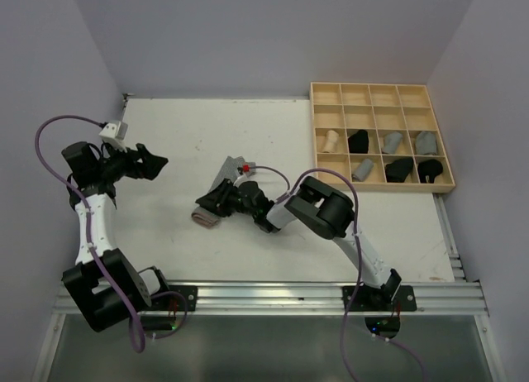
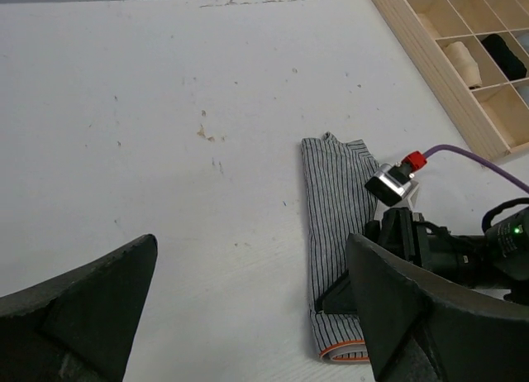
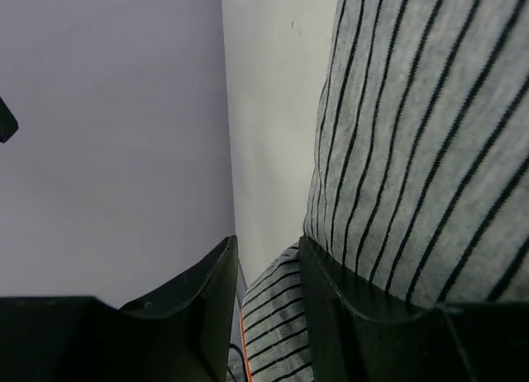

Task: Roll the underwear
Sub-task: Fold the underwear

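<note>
White table (image 1: pixel 182 134), grey striped underwear (image 2: pixel 331 200)

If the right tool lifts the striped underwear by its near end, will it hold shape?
Probably floppy: the striped underwear lies flat, so its free end should droop. Likely light, being thin cloth. The curled end at the right tool may unroll.

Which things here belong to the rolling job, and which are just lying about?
Part of the job:
- striped underwear, laid out in a long strip
- right tool, at its orange-banded end

Just lying about:
- rolled garments, sitting in tray compartments
- wooden grid tray, holding the rolled pieces
- left tool, open, off to the side, touching nothing
</note>
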Available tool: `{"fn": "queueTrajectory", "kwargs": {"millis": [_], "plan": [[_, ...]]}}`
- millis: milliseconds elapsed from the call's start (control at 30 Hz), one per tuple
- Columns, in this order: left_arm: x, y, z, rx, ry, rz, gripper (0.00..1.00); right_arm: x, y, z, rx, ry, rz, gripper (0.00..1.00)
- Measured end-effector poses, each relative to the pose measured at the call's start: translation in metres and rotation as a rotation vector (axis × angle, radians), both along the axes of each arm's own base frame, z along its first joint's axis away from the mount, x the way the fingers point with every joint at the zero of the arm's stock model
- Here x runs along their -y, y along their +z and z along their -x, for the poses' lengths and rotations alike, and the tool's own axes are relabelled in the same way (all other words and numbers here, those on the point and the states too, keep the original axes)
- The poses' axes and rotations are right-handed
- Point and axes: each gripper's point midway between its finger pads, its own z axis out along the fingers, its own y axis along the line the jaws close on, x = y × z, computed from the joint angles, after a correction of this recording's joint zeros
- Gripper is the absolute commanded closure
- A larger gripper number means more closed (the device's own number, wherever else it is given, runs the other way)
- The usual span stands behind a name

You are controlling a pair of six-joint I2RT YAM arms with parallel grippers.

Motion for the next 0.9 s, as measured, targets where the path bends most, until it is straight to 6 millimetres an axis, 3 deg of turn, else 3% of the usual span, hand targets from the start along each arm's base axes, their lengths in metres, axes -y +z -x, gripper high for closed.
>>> {"fn": "queueTrajectory", "kwargs": {"millis": [133,367,533,700,767,900], "plan": [[-0.005,-0.002,-0.001,-0.015,-0.008,-0.024,0.0,0.013,0.0,0.008,-0.012,0.006,-0.006,0.57],[-0.004,-0.006,0.004,-0.031,-0.036,-0.039,0.0,0.037,-0.005,0.023,0.004,0.126,0.136,0.56],[0.002,-0.003,0.009,-0.026,-0.078,-0.04,0.0,0.049,-0.002,0.038,0.025,0.223,0.192,0.48],[0.007,0.001,0.013,-0.014,-0.12,-0.035,0.0,0.055,0.01,0.059,0.027,0.307,0.148,0.28],[0.01,0.001,0.015,-0.013,-0.138,-0.031,0.0,0.054,0.014,0.063,0.028,0.33,0.133,0.1],[0.014,0.002,0.019,-0.01,-0.172,-0.039,0.0,0.052,0.036,0.058,0.063,0.359,0.112,0.05]]}}
